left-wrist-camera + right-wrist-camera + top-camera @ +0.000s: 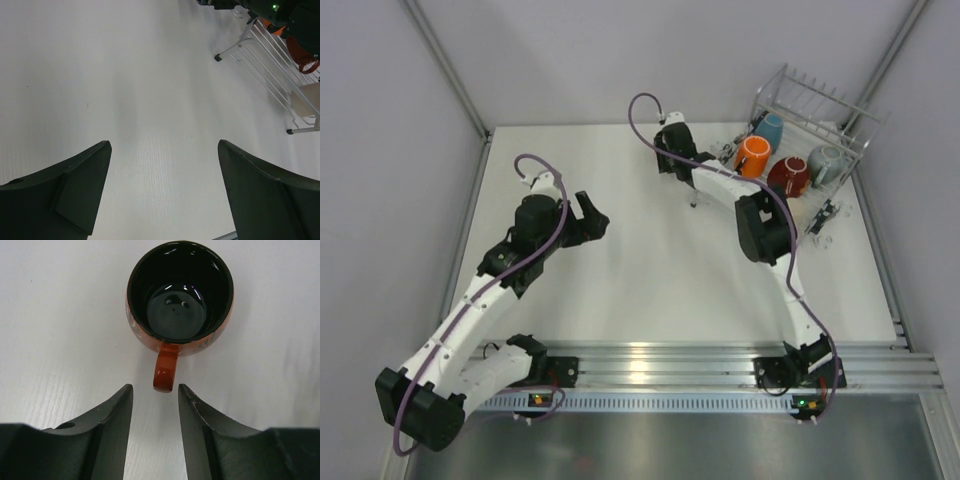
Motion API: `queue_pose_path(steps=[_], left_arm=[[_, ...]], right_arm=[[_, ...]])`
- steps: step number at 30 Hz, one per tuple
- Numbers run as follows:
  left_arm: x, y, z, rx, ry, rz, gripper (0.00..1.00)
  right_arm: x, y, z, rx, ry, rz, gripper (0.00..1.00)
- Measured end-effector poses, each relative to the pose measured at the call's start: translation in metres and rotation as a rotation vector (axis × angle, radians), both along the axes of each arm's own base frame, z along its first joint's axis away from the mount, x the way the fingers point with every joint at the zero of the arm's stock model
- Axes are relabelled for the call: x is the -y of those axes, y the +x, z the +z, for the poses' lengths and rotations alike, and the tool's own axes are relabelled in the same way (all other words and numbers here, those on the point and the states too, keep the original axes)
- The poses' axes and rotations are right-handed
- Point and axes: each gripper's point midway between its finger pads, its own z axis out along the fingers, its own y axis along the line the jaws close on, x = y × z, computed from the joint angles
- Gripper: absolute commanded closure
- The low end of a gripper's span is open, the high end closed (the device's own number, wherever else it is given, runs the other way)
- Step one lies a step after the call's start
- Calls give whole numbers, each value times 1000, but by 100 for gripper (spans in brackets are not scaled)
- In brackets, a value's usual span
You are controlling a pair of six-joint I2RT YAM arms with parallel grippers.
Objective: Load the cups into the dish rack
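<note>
Right claw [155, 391] is open a little, with its two black fingers [107, 420] on either side of the handle tip of a round orange mug with a shiny black inside [179, 295]. The gap is very thin on one side, and I cannot tell if a finger touches the handle. That mug stands upright on the flat white table [45, 315], with its mouth up and white table showing all round it. Seen from above, this claw is near the far edge of the table, just left of the silvery wire dish rack [812, 100] in the far right corner. In the rack sit a bright orange mug [753, 155], a dark red mug [788, 176], a grey mug [827, 163] and a light blue cup [771, 127]. Left claw [592, 222] is wide open and holds nothing. It hangs over the left middle of the table, well apart from the rack.
</note>
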Motion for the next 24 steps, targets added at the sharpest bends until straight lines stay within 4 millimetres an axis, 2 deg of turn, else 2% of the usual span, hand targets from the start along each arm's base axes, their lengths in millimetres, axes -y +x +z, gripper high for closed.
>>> queue_pose_path(steps=[8, 14, 20, 24], left_arm=[[0, 0, 0, -1, 0, 0, 7], [0, 0, 0, -1, 0, 0, 7], [0, 0, 1, 0, 1, 2, 7], [-5, 2, 1, 5, 12, 27, 8]], right_arm=[[-2, 15, 16, 57, -5, -37, 61], [1, 18, 12, 61, -20, -59, 64], [3, 18, 7, 52, -30, -65, 76], [3, 18, 7, 54, -36, -59, 89]])
